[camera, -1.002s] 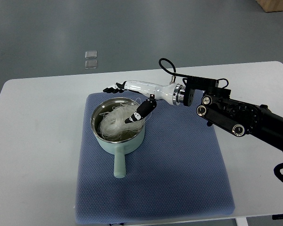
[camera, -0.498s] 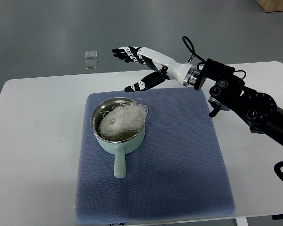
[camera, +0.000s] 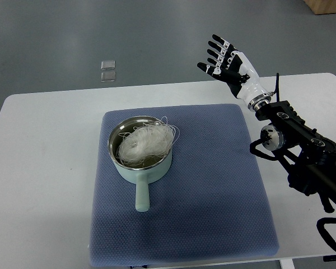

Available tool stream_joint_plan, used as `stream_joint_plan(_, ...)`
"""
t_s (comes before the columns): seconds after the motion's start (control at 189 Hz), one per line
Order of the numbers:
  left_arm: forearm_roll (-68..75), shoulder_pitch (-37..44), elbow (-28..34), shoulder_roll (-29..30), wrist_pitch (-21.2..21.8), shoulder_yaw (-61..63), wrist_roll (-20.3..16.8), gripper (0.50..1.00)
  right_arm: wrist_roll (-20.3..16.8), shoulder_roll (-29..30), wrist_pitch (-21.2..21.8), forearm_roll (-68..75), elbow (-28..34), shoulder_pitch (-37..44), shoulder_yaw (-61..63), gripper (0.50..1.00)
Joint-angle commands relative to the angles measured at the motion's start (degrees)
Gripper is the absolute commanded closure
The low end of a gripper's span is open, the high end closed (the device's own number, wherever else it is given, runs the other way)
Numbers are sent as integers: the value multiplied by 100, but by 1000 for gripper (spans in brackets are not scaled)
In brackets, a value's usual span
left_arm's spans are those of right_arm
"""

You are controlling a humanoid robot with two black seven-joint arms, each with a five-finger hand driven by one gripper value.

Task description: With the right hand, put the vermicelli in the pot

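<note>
The vermicelli (camera: 144,144) is piled as 1 white tangle inside the pot (camera: 115,158), a few strands hanging over the far rim. The pot, pale green with its handle pointing toward the robot, is set on the blue mat (camera: 213,190) on the white table (camera: 39,168). The right hand (camera: 227,64) is raised beyond the table's far edge, fingers spread, nothing held.

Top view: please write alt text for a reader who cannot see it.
White vermicelli fills a mint-green pot on a blue mat covering a white table. The right hand, fingers spread and empty, is raised past the table's far edge.
</note>
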Motion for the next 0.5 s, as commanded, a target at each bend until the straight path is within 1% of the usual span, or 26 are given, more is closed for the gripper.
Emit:
stream_joint_plan(0.0,0,-1,0,0,0,0,0,500,-23,0,-215,673,-196,-37,-1,574)
stream_joint_plan(0.069,0,-1,0,0,0,0,0,500,-32,9,-330,1025,-345,-37,-18,574)
stream_joint_plan(0.164,0,8,0,0,0,-9,0,500,-32,9,-470,1113,-477,-28,-18,574)
stream_joint_plan(0.361,0,-1,0,0,0,-8,0,500,-15,18,-497,1113,-697,-37,-45,572)
stream_joint_plan(0.493,0,-1,0,0,0,0,0,500,3,18,-488,1113,-706,-46,-9,572)
